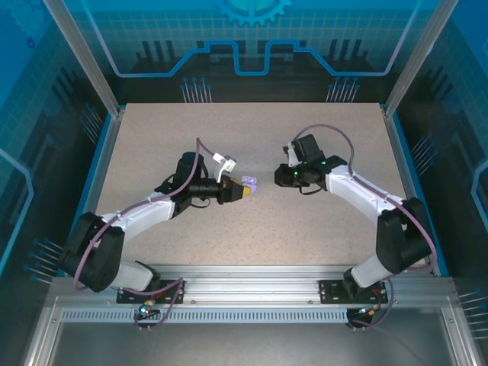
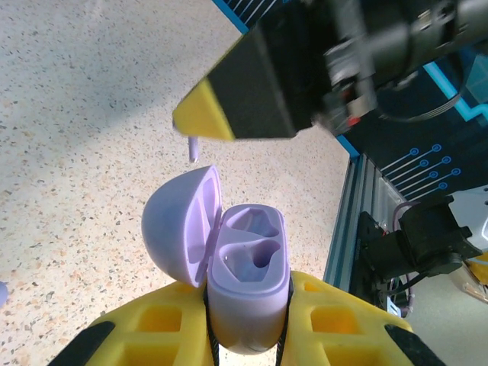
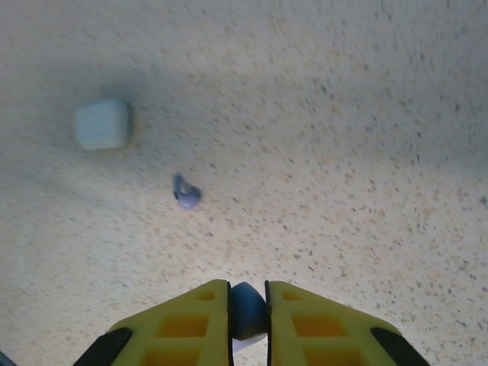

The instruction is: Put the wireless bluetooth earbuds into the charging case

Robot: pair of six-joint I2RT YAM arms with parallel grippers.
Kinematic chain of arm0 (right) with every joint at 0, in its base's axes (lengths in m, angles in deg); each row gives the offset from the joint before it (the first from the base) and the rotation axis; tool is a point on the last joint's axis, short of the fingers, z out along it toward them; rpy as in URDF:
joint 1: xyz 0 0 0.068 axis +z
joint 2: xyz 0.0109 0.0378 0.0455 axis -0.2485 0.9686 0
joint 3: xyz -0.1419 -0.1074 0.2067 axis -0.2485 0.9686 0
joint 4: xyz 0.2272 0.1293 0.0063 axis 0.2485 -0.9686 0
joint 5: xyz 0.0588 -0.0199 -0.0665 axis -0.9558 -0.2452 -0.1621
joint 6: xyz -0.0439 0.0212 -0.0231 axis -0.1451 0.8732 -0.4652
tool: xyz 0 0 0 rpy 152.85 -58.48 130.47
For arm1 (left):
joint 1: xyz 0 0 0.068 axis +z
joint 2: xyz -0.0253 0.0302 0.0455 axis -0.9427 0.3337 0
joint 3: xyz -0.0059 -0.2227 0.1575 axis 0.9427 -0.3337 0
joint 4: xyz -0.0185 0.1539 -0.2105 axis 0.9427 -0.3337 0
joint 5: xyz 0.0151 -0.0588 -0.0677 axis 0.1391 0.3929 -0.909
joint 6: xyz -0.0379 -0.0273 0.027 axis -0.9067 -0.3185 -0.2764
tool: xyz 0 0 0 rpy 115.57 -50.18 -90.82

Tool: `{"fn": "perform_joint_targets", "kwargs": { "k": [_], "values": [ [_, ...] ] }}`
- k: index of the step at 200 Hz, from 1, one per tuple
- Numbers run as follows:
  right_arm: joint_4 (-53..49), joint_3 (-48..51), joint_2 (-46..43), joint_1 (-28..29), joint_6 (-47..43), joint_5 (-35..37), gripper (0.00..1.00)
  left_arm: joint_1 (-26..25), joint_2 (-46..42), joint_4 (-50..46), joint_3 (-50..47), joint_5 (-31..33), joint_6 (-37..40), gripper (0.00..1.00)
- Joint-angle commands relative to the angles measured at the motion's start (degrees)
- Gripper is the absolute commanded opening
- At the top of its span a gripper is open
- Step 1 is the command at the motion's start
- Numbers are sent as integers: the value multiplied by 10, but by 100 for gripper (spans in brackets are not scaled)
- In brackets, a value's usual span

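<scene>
Nothing legible anywhere: no word, brand or number comes through. The charging case (image 2: 248,282) clamped in the left gripper (image 2: 248,332) is plain and unmarked, and so is the earbud (image 3: 247,303) pinched in the right gripper (image 3: 248,309). The one sign-like mark is a gear emblem (image 1: 254,15) on the blue back panel (image 1: 152,30), far beyond both fingertips, with no letters.

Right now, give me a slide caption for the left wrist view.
Left gripper grips the open lavender charging case; right gripper holds an earbud close to it.
</scene>
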Motion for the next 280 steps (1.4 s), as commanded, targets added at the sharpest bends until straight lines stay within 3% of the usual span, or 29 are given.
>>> {"fn": "perform_joint_targets", "kwargs": {
  "k": [1, 90, 280],
  "values": [
    [18, 2, -28, -5, -6, -21, 17, -8, 23, 25, 10, -4, -5, 19],
    [27, -26, -64, 23, -38, -83, 17, -34, 45, 12, 42, -4, 9, 18],
    [-30, -78, -70, 74, -82, -51, 17, -38, 29, -21, 77, 19, 11, 18]
  ]
}}
